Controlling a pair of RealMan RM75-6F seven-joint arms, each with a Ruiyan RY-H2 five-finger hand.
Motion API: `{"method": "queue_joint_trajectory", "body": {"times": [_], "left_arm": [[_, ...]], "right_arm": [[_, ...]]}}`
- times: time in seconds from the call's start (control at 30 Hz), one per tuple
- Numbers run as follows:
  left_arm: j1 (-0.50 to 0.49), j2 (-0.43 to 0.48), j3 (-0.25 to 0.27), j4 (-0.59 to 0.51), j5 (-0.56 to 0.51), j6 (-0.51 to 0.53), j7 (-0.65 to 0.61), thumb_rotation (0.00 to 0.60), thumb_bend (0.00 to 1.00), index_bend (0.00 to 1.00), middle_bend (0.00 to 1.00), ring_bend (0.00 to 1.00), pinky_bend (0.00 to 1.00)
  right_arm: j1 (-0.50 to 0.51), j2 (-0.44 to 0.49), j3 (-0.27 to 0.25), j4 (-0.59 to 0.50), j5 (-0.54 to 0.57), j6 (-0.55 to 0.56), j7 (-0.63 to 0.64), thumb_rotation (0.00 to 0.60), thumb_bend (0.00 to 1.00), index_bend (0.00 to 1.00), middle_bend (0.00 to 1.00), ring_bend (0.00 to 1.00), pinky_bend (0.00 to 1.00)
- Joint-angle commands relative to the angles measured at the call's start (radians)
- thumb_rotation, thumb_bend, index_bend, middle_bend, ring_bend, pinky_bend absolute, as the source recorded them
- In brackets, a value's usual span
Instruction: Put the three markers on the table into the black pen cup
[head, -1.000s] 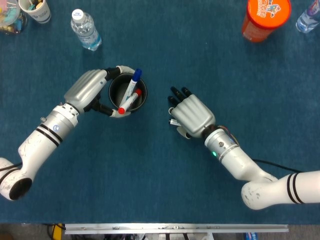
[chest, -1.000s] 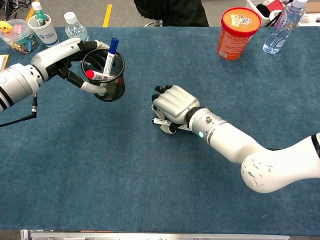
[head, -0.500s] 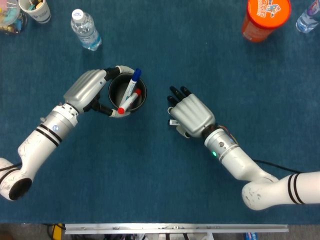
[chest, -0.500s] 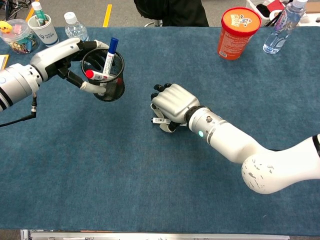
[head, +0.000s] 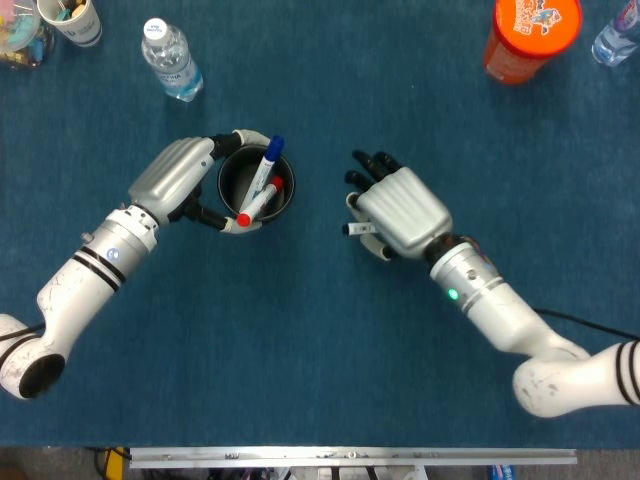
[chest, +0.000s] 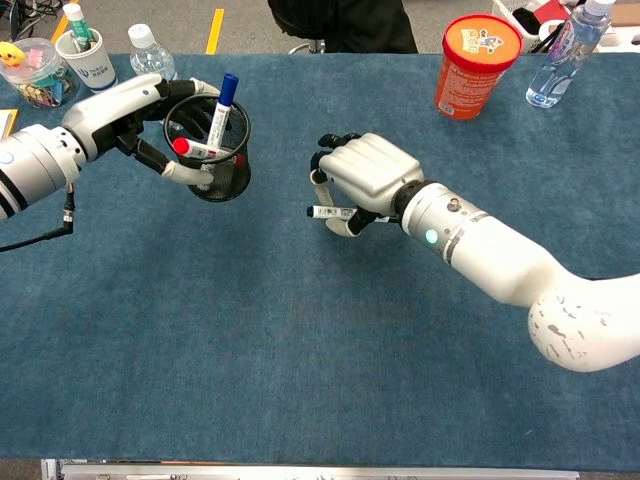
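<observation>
The black mesh pen cup (head: 256, 190) (chest: 213, 150) stands left of centre, and my left hand (head: 180, 178) (chest: 125, 118) grips it around its side. Two markers stand in it: a blue-capped marker (head: 269, 165) (chest: 224, 108) and a red-capped marker (head: 256, 203) (chest: 197, 151). My right hand (head: 398, 210) (chest: 366, 176) is to the right of the cup and holds a third marker (head: 357, 229) (chest: 332, 212), white-bodied with a dark tip pointing left, lifted off the table. Part of that marker is hidden under the hand.
A water bottle (head: 171, 59) (chest: 151, 55) and a white cup of pens (head: 72, 20) (chest: 84, 56) stand at the back left. An orange tub (head: 530, 37) (chest: 476, 65) and another bottle (head: 616, 33) (chest: 563, 55) stand at the back right.
My right hand has risen from the table with the third marker in it and shifted a little back and to the right. The left hand and cup have stayed put.
</observation>
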Motion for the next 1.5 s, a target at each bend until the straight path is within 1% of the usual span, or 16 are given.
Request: {"method": "queue_joint_trajectory", "body": {"times": [0.03, 0.17, 0.3, 0.47, 0.57, 0.67, 0.8, 1.17, 1.33, 1.5], "left_arm": [[-0.002, 0.001, -0.002, -0.004, -0.004, -0.004, 0.001, 0.6, 0.15, 0.25, 0.37, 0.34, 0.29], [-0.005, 0.0, -0.005, -0.01, -0.011, -0.009, 0.008, 0.6, 0.15, 0.24, 0.37, 0.34, 0.29], [-0.01, -0.005, -0.008, -0.017, -0.021, -0.02, 0.017, 0.6, 0.15, 0.24, 0.37, 0.34, 0.29], [-0.018, -0.017, -0.015, -0.026, -0.042, -0.039, 0.02, 0.6, 0.15, 0.24, 0.37, 0.34, 0.29], [-0.024, -0.025, -0.019, -0.028, -0.052, -0.05, 0.021, 0.6, 0.15, 0.24, 0.37, 0.34, 0.29], [-0.029, -0.032, -0.026, -0.031, -0.065, -0.06, 0.019, 0.6, 0.15, 0.24, 0.37, 0.34, 0.29], [-0.037, -0.042, -0.038, -0.031, -0.081, -0.071, 0.018, 0.6, 0.15, 0.24, 0.37, 0.34, 0.29], [-0.051, -0.059, -0.052, -0.045, -0.105, -0.088, 0.039, 0.6, 0.15, 0.24, 0.37, 0.34, 0.29], [-0.053, -0.065, -0.055, -0.046, -0.112, -0.09, 0.048, 0.6, 0.15, 0.24, 0.37, 0.34, 0.29], [-0.053, -0.065, -0.058, -0.049, -0.117, -0.09, 0.054, 0.6, 0.15, 0.24, 0.37, 0.34, 0.29]], "right_arm": [[-0.019, 0.054, 0.022, -0.059, -0.029, 0.013, 0.06, 0.536, 0.36, 0.62, 0.27, 0.08, 0.16], [-0.031, 0.121, 0.055, -0.135, -0.071, 0.027, 0.132, 0.547, 0.36, 0.63, 0.27, 0.08, 0.16], [-0.037, 0.192, 0.107, -0.227, -0.098, 0.029, 0.22, 0.554, 0.36, 0.63, 0.28, 0.09, 0.16], [-0.039, 0.243, 0.175, -0.308, -0.111, 0.035, 0.329, 0.559, 0.36, 0.64, 0.28, 0.09, 0.16], [-0.036, 0.249, 0.208, -0.328, -0.105, 0.039, 0.38, 0.559, 0.36, 0.64, 0.28, 0.09, 0.16], [-0.027, 0.244, 0.235, -0.342, -0.088, 0.034, 0.423, 0.56, 0.36, 0.64, 0.28, 0.09, 0.16], [-0.012, 0.215, 0.268, -0.351, -0.065, 0.04, 0.478, 0.568, 0.36, 0.64, 0.28, 0.09, 0.16], [0.05, 0.118, 0.338, -0.332, -0.001, 0.055, 0.55, 0.574, 0.36, 0.64, 0.28, 0.09, 0.16], [0.074, 0.078, 0.352, -0.314, 0.029, 0.055, 0.574, 0.573, 0.36, 0.64, 0.28, 0.09, 0.16], [0.095, 0.036, 0.351, -0.282, 0.045, 0.056, 0.587, 0.574, 0.36, 0.64, 0.28, 0.09, 0.16]]}}
